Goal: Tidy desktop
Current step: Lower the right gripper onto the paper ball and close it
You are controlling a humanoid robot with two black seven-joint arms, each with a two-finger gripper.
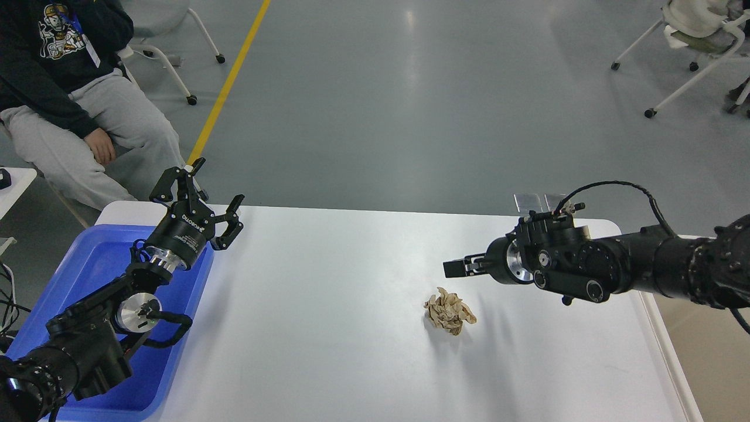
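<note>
The white desktop fills the lower middle of the head view. A crumpled ball of brown paper lies on it, right of centre. My right gripper hovers just above and slightly behind the paper, pointing left; its fingers look closed together and hold nothing. My left gripper is raised over the table's far left corner, above the blue tray, with its fingers spread open and empty.
A blue plastic tray sits on the left end of the table under my left arm. A seated person is behind the far left corner. White chairs stand at the far right.
</note>
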